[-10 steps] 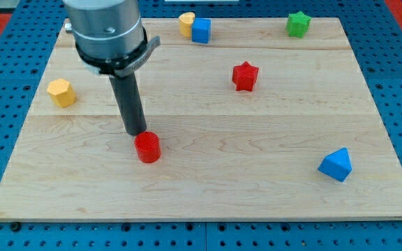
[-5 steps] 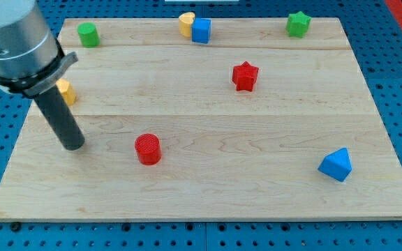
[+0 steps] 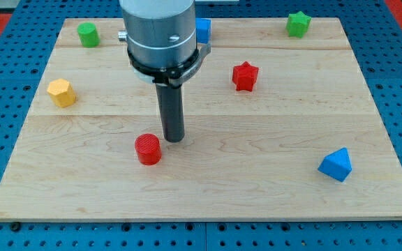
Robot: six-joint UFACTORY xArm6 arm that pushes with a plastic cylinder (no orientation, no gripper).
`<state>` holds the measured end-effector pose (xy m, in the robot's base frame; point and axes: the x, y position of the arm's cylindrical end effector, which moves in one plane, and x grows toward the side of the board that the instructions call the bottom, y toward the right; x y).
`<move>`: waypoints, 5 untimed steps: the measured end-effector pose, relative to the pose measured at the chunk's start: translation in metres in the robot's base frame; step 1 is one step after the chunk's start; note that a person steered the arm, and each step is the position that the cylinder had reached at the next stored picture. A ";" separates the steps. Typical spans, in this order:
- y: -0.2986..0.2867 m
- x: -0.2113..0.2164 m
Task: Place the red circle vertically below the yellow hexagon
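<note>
While my tip (image 3: pixel 175 139) sits just right of red circle (image 3: pixel 147 149) — yellow hexagon (image 3: pixel 61 92) near board's left edge.

Red circle (image 3: pixel 148 149), yellow hexagon (image 3: pixel 61 92), red star (image 3: pixel 244 76), green star (image 3: pixel 298 24), blue block (image 3: pixel 336 164) perhaps triangular, pale wooden board (image 3: pixel 257 181).

No readable text, label, brand, number or sign is showing anywhere in the view.
</note>
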<state>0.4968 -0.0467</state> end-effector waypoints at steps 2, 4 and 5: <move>-0.065 0.021; -0.128 0.022; -0.127 0.020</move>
<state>0.5167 -0.1740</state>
